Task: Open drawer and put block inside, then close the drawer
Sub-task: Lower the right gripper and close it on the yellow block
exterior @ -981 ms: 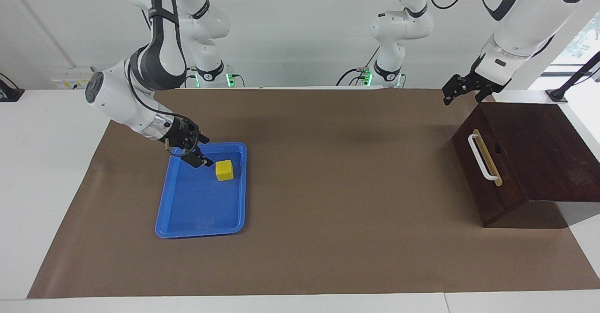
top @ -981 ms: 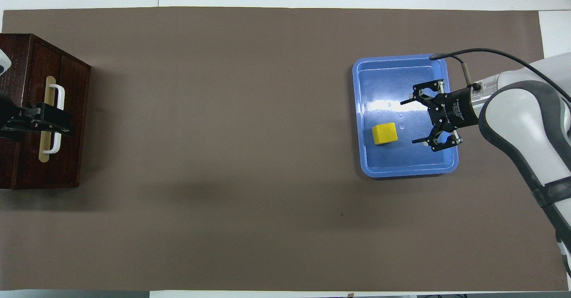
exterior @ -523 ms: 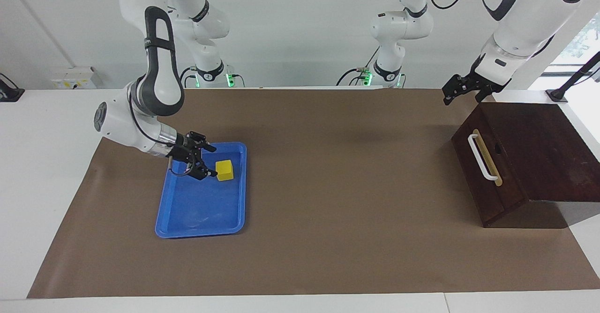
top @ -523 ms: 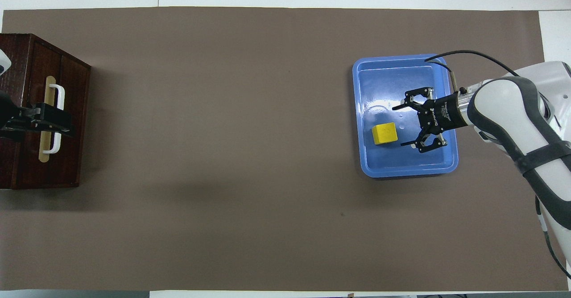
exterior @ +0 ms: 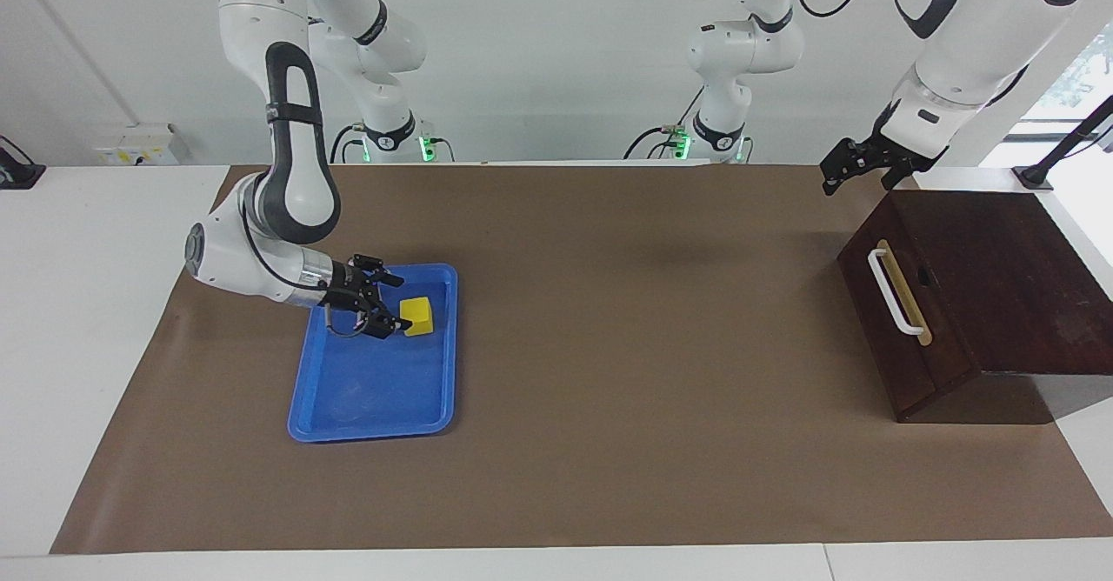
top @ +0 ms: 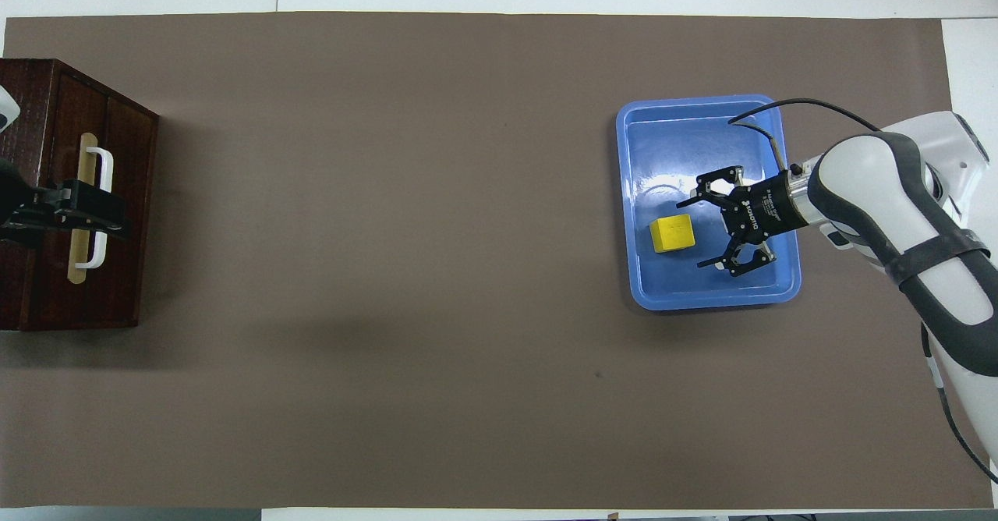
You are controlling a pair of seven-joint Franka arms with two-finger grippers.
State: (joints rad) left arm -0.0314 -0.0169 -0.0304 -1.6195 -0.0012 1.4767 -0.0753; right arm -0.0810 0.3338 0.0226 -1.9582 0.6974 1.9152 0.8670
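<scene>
The yellow block (exterior: 417, 316) lies in the blue tray (exterior: 365, 407) and shows in the overhead view too (top: 672, 233). My right gripper (exterior: 398, 304) is open and low in the tray, right beside the block on the right arm's end side, its fingers level with the block but not around it; it also shows from above (top: 702, 225). The drawer (exterior: 883, 329) is shut in its dark wooden box, with its white handle (exterior: 896, 294) facing the table's middle. My left gripper (exterior: 856, 185) waits, open, in the air above the box; from above it (top: 117, 219) covers the handle (top: 99, 164).
The blue tray (top: 706, 296) sits on the brown mat (exterior: 643, 303) toward the right arm's end. The dark wooden box (top: 47, 303) stands at the left arm's end.
My right gripper has come down into the tray and moved closer to the block, still open. The block, the drawer and the left arm have not moved.
</scene>
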